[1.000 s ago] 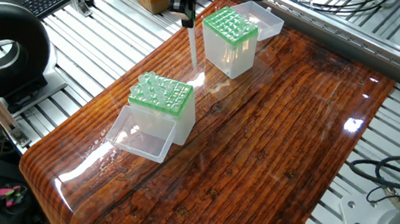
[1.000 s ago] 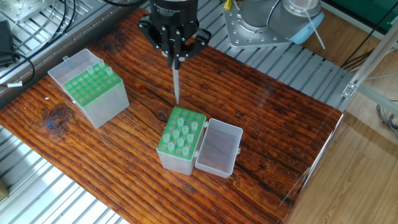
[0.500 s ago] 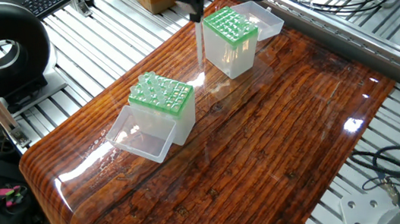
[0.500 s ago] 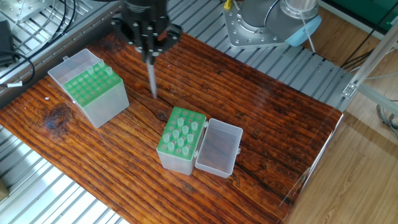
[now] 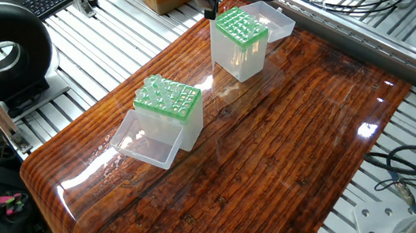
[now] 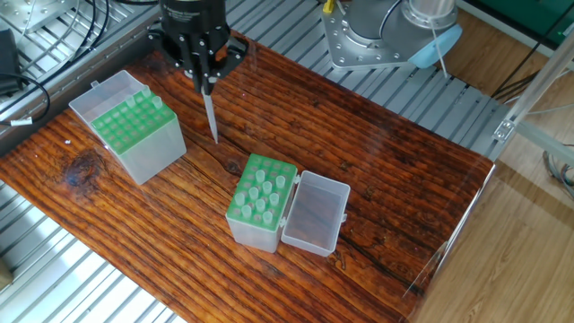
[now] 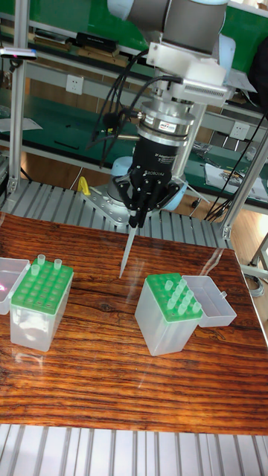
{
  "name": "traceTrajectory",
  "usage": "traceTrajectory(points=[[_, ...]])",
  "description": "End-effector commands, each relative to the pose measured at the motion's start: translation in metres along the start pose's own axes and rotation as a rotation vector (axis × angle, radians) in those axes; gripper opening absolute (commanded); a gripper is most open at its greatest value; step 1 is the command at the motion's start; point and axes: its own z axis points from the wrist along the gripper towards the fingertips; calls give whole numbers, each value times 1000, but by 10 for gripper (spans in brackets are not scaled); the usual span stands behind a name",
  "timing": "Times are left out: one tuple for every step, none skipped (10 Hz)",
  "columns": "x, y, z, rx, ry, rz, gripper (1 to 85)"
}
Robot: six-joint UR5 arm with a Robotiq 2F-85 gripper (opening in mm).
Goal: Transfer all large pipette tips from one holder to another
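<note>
**Tip in transit between racks**

While it hangs over the wooden table (image 6: 377,170), the gripper (image 7: 136,220) pinches one large pipette tip (image 7: 126,256) by its wide top end, point down, between the two green-topped holders (image 7: 33,301) (image 7: 170,312). The tip looks light, stiff and slick (likely easy to tilt), so gripping the collar suits it best.

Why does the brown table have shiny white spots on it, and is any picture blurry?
In one fixed view, lamps glare white off the glossy table, brightest near its right edge. In the other fixed view the glare is fainter and everything looks sharp. In the tall fixed view, the pincer and its pipette tip are crisp, while the green wall far behind is soft.
</note>
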Motion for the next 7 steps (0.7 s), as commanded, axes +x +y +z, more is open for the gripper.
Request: traceTrajectory(points=[[3,-11,0,32,6,116,40],[2,-12,0,35,2,123,37],[2,-12,0,37,3,119,37],[3,-19,-4,38,10,99,37],[3,-36,-14,34,13,65,40],[2,-52,-23,17,8,31,43],[2,-65,-29,-2,3,5,53]])
